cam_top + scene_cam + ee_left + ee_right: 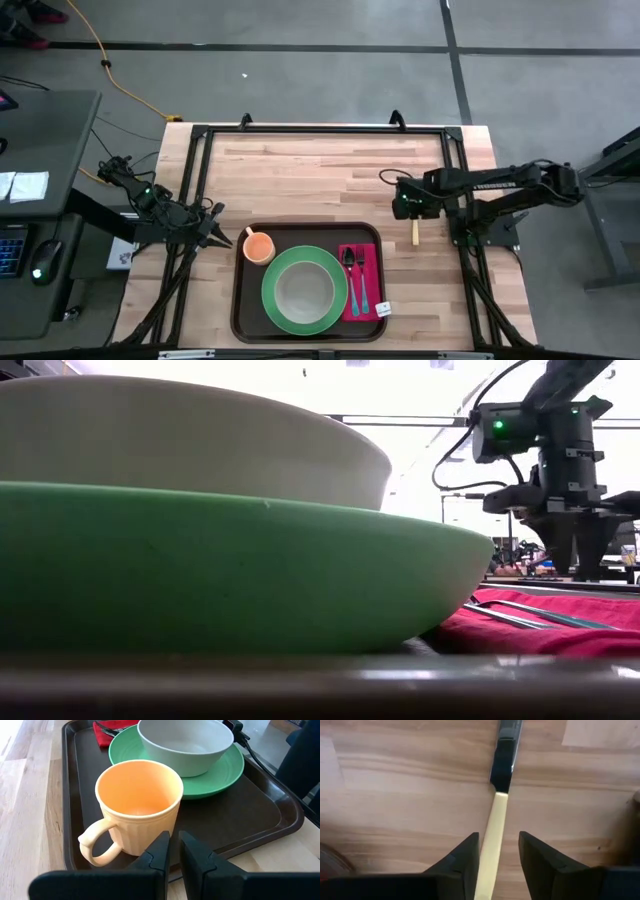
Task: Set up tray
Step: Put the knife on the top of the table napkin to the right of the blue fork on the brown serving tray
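Cream-handled knife (pixel 492 835) on the table between right claw's (pixel 499 857) parted fingers; left claw (pixel 174 852) narrow.

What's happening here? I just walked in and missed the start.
A two-armed robot is setting up a tray. The green plate, bowl, orange mug and red napkin with cutlery are on it. The right claw straddles a knife on the table; the left claw waits beside the mug.
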Robot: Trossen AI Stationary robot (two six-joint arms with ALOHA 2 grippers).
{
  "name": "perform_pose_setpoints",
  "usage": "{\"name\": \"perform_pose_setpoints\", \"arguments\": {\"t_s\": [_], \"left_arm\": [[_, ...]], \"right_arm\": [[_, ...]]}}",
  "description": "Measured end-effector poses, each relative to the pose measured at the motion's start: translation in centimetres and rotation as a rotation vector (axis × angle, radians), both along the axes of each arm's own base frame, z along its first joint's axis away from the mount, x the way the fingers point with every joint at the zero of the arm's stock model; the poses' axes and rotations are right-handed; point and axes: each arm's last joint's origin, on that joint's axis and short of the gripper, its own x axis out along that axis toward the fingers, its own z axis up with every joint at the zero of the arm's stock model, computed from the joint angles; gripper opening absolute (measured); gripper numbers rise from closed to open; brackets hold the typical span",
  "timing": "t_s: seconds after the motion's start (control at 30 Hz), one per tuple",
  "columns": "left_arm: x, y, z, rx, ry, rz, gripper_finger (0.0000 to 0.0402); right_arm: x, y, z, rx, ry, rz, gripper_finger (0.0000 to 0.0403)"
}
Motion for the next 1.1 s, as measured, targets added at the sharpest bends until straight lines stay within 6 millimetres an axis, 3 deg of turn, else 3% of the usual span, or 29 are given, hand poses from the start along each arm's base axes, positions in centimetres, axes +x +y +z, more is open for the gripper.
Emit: {"name": "perform_pose_setpoints", "arguments": {"t_s": [0.47, 1.1], "left_arm": [[0.0, 0.1, 0.0, 0.013, -0.009, 0.029, 0.0072], [0.1, 0.2, 0.0, 0.024, -0.016, 0.054, 0.0072]], "right_arm": [[0.1, -1.3, -0.2, -0.018, -0.018, 0.000, 0.0131], [1.1, -2.0, -2.7, 0.017, 0.085, 0.055, 0.0131]]}}
